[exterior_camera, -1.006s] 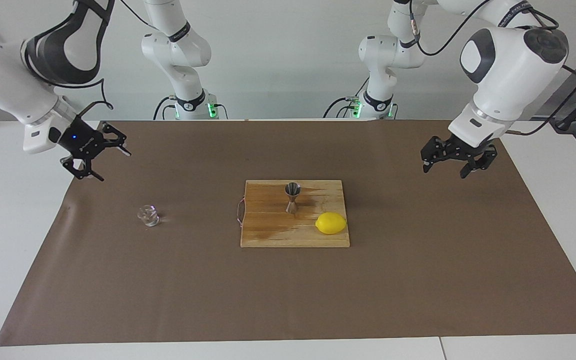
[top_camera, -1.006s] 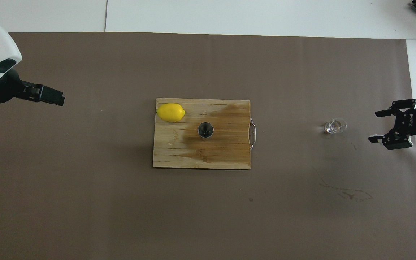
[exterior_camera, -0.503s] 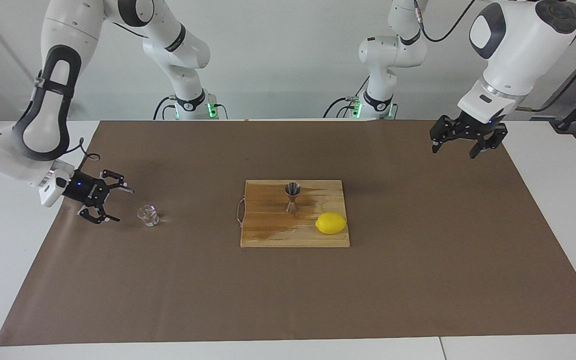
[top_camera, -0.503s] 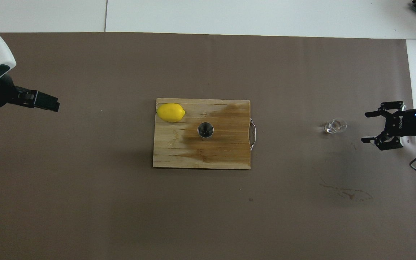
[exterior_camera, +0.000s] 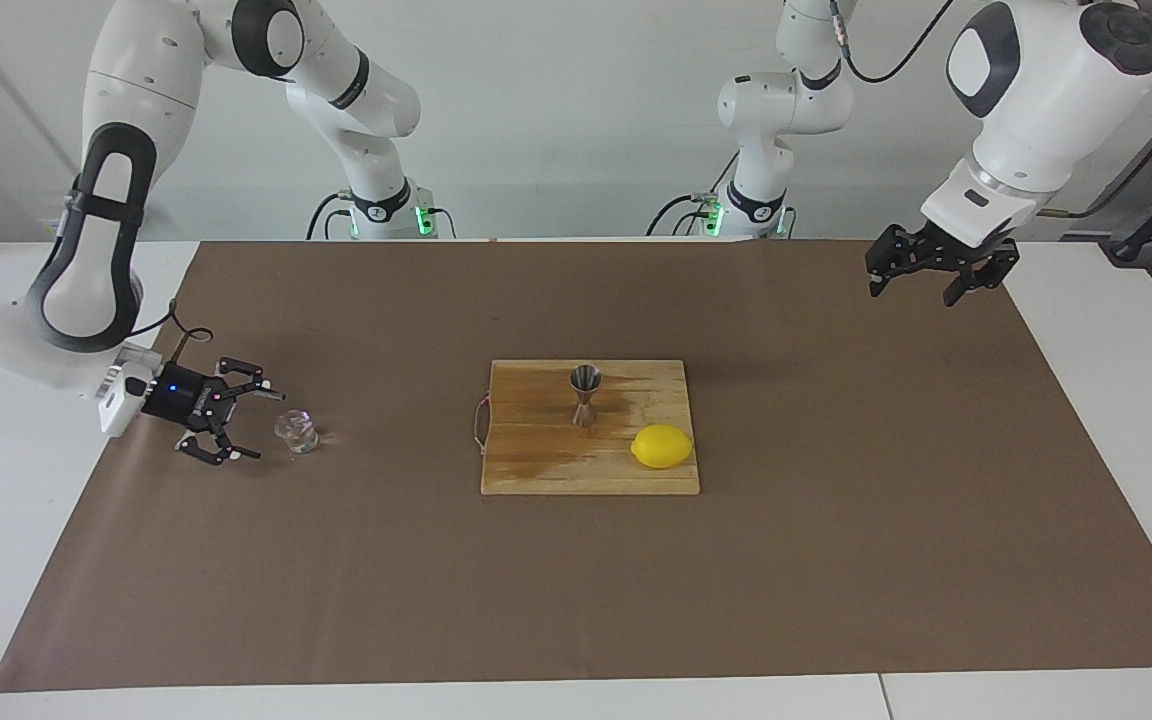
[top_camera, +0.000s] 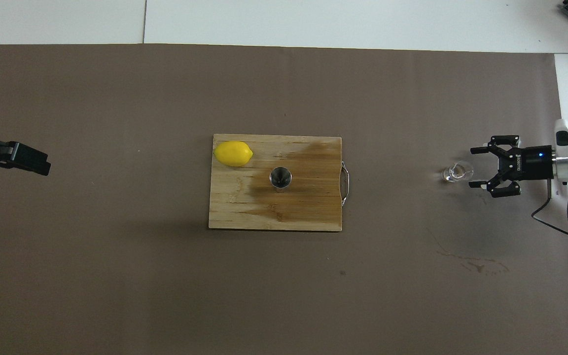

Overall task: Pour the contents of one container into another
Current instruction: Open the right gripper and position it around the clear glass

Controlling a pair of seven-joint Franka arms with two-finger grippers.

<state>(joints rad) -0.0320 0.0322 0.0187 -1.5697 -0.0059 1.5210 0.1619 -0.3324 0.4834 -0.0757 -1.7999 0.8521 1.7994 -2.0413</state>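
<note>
The tiny clear glass cup point(exterior_camera: 296, 432) point(top_camera: 458, 172) stands on the brown mat toward the right arm's end of the table. My right gripper point(exterior_camera: 258, 424) point(top_camera: 472, 167) lies sideways just above the mat, open, its jaws facing the cup. Its fingertips just reach the cup's side without touching it. The steel jigger point(exterior_camera: 585, 395) point(top_camera: 280, 178) stands upright mid-table on the wooden cutting board point(exterior_camera: 536, 465) point(top_camera: 239, 212). My left gripper point(exterior_camera: 914, 292) point(top_camera: 42, 166) hangs open and empty over the mat's edge at the left arm's end.
A yellow lemon point(exterior_camera: 662, 446) point(top_camera: 233, 153) lies on a corner of the board that is farther from the robots. The board has a dark wet patch and a metal handle point(top_camera: 345, 176). Faint stains point(top_camera: 476, 264) mark the brown mat point(exterior_camera: 836, 560).
The right gripper has come down from above the mat and moved in toward the glass cup, staying open. The left gripper has risen and drawn back toward the robots' end.
</note>
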